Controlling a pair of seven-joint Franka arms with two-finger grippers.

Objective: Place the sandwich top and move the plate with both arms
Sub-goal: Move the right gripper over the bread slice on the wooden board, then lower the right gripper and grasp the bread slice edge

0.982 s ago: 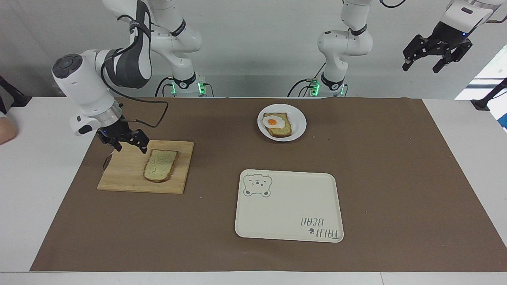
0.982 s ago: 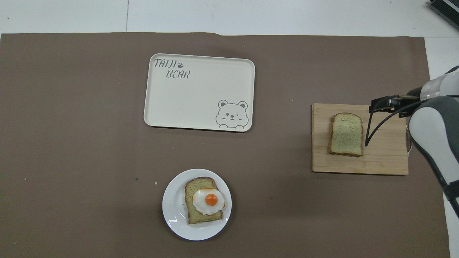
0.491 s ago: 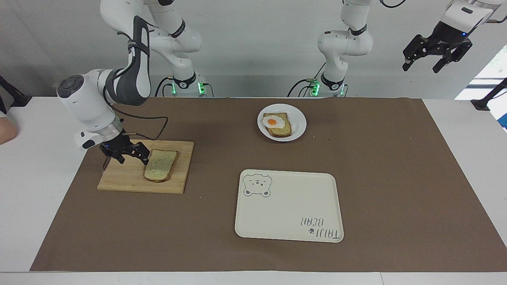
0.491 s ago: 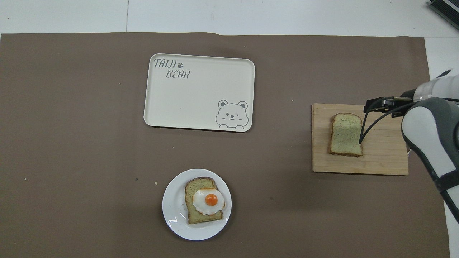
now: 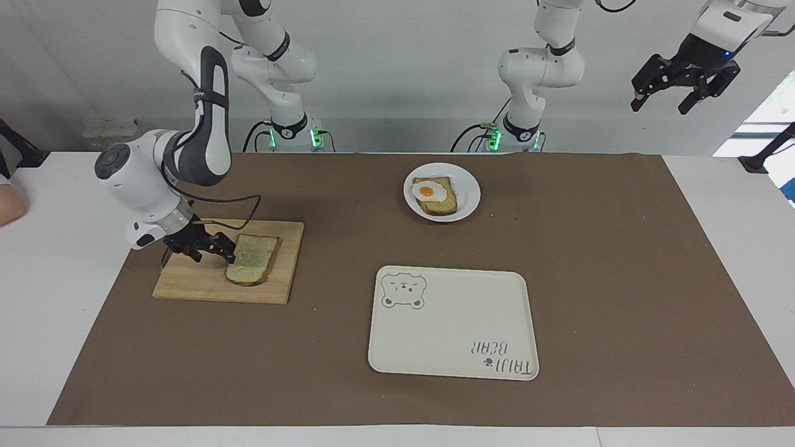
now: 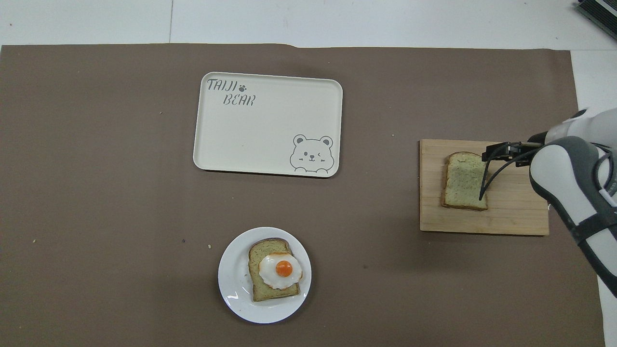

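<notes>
The sandwich top (image 5: 251, 257) (image 6: 462, 180), a pale speckled slice with a brown crust, lies flat on a wooden board (image 5: 192, 282) (image 6: 511, 212) toward the right arm's end of the table. My right gripper (image 5: 213, 254) (image 6: 488, 154) is open and low over the board, near the slice's edge; whether it touches the slice I cannot tell. The small white plate (image 5: 470, 192) (image 6: 231, 284) holds an egg-topped toast (image 5: 438, 195) (image 6: 274, 274) and sits close to the robots. My left gripper (image 5: 661, 104) waits high in the air, open and holding nothing.
A cream rectangular tray with a bear drawing (image 5: 453, 335) (image 6: 267, 144) lies farther from the robots than the plate. A brown mat (image 5: 621, 279) covers the table. A black cable loops from the right wrist over the board.
My right gripper has come down and moved slightly toward the slice, low over the board. The left arm, plate and tray have not moved.
</notes>
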